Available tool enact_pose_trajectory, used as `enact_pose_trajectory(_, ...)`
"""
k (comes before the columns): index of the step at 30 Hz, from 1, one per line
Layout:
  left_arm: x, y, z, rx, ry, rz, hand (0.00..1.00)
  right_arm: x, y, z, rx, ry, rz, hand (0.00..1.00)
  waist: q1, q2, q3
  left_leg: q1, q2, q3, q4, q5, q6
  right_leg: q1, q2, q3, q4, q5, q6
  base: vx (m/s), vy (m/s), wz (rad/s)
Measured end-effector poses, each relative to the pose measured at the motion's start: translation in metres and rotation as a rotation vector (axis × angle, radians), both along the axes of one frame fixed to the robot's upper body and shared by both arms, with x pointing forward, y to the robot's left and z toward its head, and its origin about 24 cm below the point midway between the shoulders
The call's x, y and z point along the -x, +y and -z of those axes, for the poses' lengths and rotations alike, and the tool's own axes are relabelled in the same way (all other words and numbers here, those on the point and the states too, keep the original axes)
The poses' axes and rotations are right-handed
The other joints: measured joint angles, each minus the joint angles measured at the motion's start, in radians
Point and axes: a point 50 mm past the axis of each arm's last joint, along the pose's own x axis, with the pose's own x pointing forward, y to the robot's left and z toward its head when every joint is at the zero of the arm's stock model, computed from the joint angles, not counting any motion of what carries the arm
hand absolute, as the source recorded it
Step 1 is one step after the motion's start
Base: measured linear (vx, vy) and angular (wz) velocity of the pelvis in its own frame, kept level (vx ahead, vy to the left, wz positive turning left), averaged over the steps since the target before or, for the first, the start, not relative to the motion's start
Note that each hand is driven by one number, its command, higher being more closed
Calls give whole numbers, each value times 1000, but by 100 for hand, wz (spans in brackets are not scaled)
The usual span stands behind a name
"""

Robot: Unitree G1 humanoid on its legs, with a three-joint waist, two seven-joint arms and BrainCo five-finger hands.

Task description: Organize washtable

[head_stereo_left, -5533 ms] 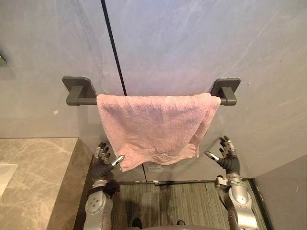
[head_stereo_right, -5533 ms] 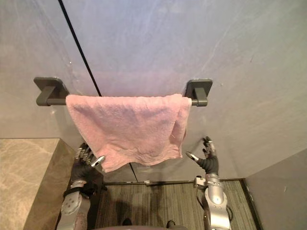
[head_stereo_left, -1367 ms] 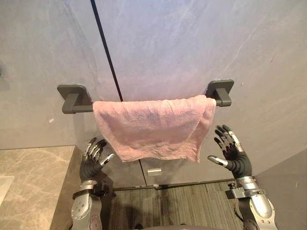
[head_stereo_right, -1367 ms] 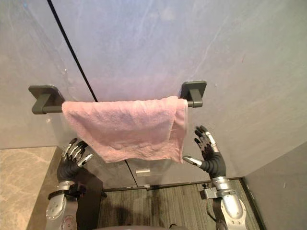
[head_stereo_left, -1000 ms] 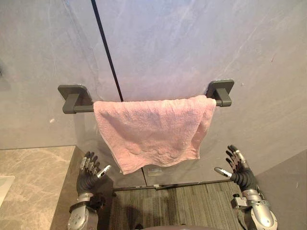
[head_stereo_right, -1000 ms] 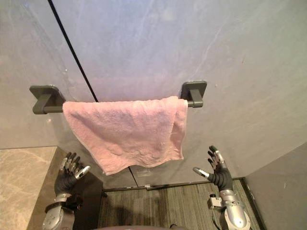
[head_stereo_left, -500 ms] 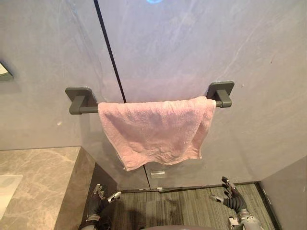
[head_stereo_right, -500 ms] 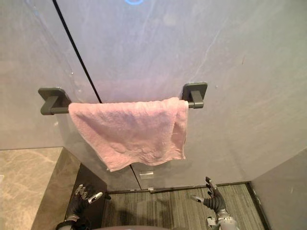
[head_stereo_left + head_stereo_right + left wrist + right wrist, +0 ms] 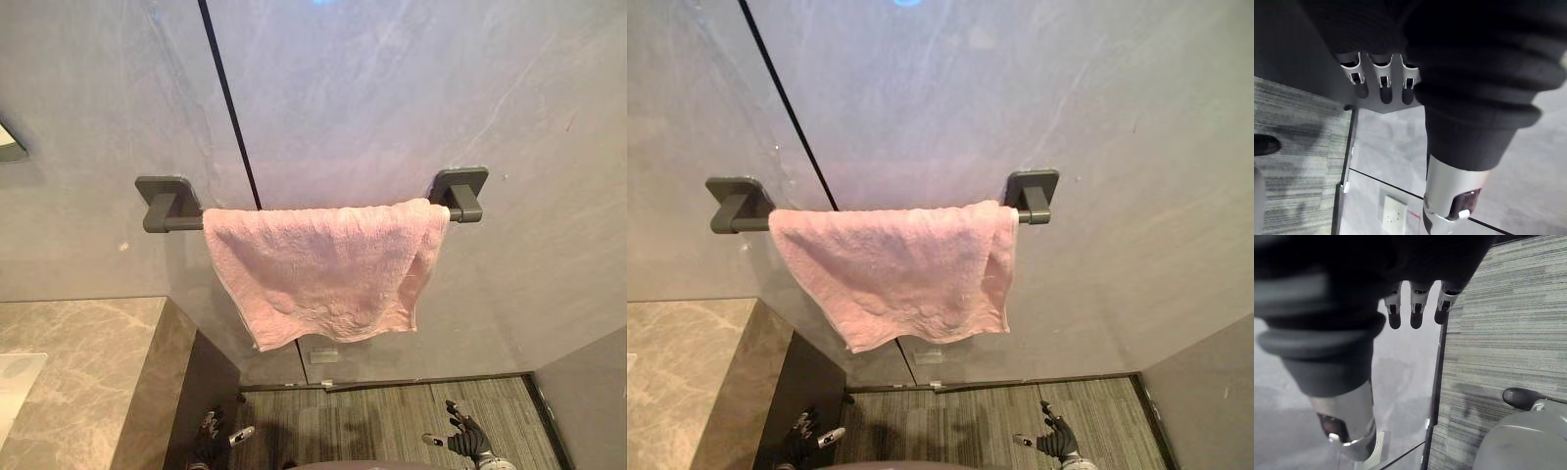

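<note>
hanging low, robot hands (image 9: 210, 434) (image 9: 464, 442) splayed

A pink towel (image 9: 901, 279) hangs draped over a dark grey towel bar (image 9: 747, 224), which is fixed to the grey wall (image 9: 970, 98) by a bracket at each end. The towel's right edge is doubled over, just beside the right bracket (image 9: 1032, 196). A marbled tabletop (image 9: 686, 372) lies at lower left. Over the striped floor (image 9: 950, 421), the left hand (image 9: 811, 433) and right hand (image 9: 1055, 443) have fingers spread, well apart from the towel.

No legible text or numbers on towel (image 9: 323, 274), rail (image 9: 184, 222) or wall (image 9: 392, 88)
</note>
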Motion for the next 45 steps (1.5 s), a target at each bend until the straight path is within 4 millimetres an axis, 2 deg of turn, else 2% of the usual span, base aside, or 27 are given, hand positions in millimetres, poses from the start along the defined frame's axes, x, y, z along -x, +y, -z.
enact_pose_trajectory(5, -1, -3, 3, 3, 20, 27, 0, -7, -2, 0, 11, -3, -14, 0, 0, -8, 5, 0, 0, 1, -1, 0, 0, 0, 1, 2, -1, 1, -1, 0, 0, 0)
enact_pose_trajectory(14, 2, -4, 6, 6, 38, 26, 0, -6, -2, 3, 15, 15, -6, 0, 0, -11, 10, -1, -1, 7, -1, 0, 0, -8, 1, 14, 0, 4, 0, -18, -6, -3)
enact_pose_trajectory(15, 2, -4, 6, 6, 38, 26, 0, -7, -2, 3, 15, 12, -7, 0, 0, -18, 17, -1, -1, 7, -1, 0, 0, -8, 1, 15, 0, 4, 1, 0, 0, 0)
enact_pose_trajectory(17, 0, -3, 5, 5, 32, 28, 0, -9, -2, 2, 16, 7, -8, 0, 0, -10, 24, -1, -1, 8, -1, 0, 0, -9, 1, 17, 0, 4, 1, 0, 0, 0)
enact_pose_trajectory(25, -4, -3, 4, 2, 23, 31, 0, -13, 0, 2, 21, 0, -24, 0, 4, -21, 37, 0, 1, 26, -5, -2, -1, -21, 5, 34, 6, 4, 0, -1, -7, -6)
enact_pose_trajectory(27, -6, -2, 3, -4, 14, 32, 0, -28, 4, -2, 24, -29, -62, 0, 13, -26, 68, -15, 6, 56, 25, -17, -3, -71, 8, 64, 91, -22, 0, -47, -20, -39)
enact_pose_trajectory(29, -21, 0, -1, -22, -19, 44, 0, -41, 8, -5, 23, -60, -90, 0, 6, -34, 103, -116, 16, 48, 156, -65, 5, -170, 1, 95, 235, -58, 9, -124, -42, 3)
enact_pose_trajectory(31, -39, 1, -9, -35, -84, 61, 0, -36, 8, -3, 22, -46, -86, 0, 1, -18, 112, -195, 37, 3, 237, -89, 8, -207, 5, 129, 303, -79, 19, -96, -22, 73)
enact_pose_trajectory(32, -50, 3, -15, -50, -124, 71, 0, -29, 12, 0, 13, -23, -100, 0, 1, -23, 114, -223, 35, -45, 268, -89, 8, -225, 4, 166, 437, -131, 12, -15, -53, 117)
enact_pose_trajectory(34, -54, 8, -20, -68, -146, 78, 0, -18, 18, 4, -3, 8, -112, 0, 5, -26, 110, -253, 35, -96, 303, -84, 1, -221, -10, 206, 568, -154, 30, 17, -144, 101)
enact_pose_trajectory(35, -54, 13, -22, -84, -148, 71, 0, -21, 20, 2, -5, -7, -122, 0, 10, -51, 93, -314, 35, -125, 341, -74, -16, -217, -31, 256, 623, -163, 42, -64, -291, 74)
enact_pose_trajectory(36, -55, 15, -23, -91, -150, 71, 0, -25, 20, 0, -3, -26, -126, 0, 12, -56, 90, -342, 36, -137, 358, -70, -22, -214, -37, 278, 620, -170, 48, -139, -403, 81)
enact_pose_trajectory(37, -55, 15, -23, -95, -151, 69, 0, -33, 20, -6, 5, -62, -133, 0, 14, -71, 81, -390, 42, -161, 387, -57, -43, -200, -26, 306, 578, -209, 62, -124, -287, 52)
enact_pose_trajectory(38, -55, 16, -23, -98, -150, 62, 0, -37, 18, -9, 13, -79, -136, 0, 19, -69, 82, -404, 49, -169, 389, -46, -58, -196, -15, 305, 555, -225, 50, -204, -353, 34)
enact_pose_trajectory(39, -54, 5, -20, -63, -149, 49, 0, -42, 11, -13, 35, -95, -138, 0, 43, -40, 86, -404, 79, -179, 375, -26, -79, -175, 18, 295, 508, -239, 49, -184, -239, 9)
enact_pose_trajectory(40, -49, -3, -16, -38, -139, 44, 0, -44, 9, -15, 45, -103, -139, 0, 61, -31, 82, -401, 98, -187, 362, -4, -77, -150, 29, 288, 473, -262, 38, -273, -381, 10)
enact_pose_trajectory(41, -49, -6, -16, -28, -139, 45, 0, -47, 9, -17, 48, -119, -143, 0, 67, -36, 83, -404, 100, -189, 356, 15, -82, -139, 27, 277, 462, -298, 32, -247, -310, 52)
enact_pose_trajectory(42, -50, -15, -14, -6, -141, 58, 0, -54, 8, -23, 60, -152, -153, 0, 66, -30, 88, -423, 111, -211, 345, 48, -108, -133, 44, 234, 454, -361, -16, -339, -401, 82)
enact_pose_trajectory(43, -52, -21, -14, 12, -144, 63, 0, -57, 5, -26, 67, -164, -154, 0, 53, -8, 97, -430, 121, -247, 320, 86, -112, -135, 67, 194, 465, -359, -22, -382, -371, 116)
enact_pose_trajectory(44, -52, -27, -13, 34, -148, 61, 0, -56, 1, -26, 71, -159, -148, 0, 50, 10, 102, -424, 136, -265, 251, 167, -105, -137, 91, 143, 465, -345, -46, -418, -333, 125)
enact_pose_trajectory(45, -52, -30, -12, 56, -149, 47, 0, -56, -5, -25, 86, -146, -146, 0, 53, 19, 109, -395, 145, -257, 127, 306, -106, -141, 107, 85, 451, -320, -82, -343, -249, 120)
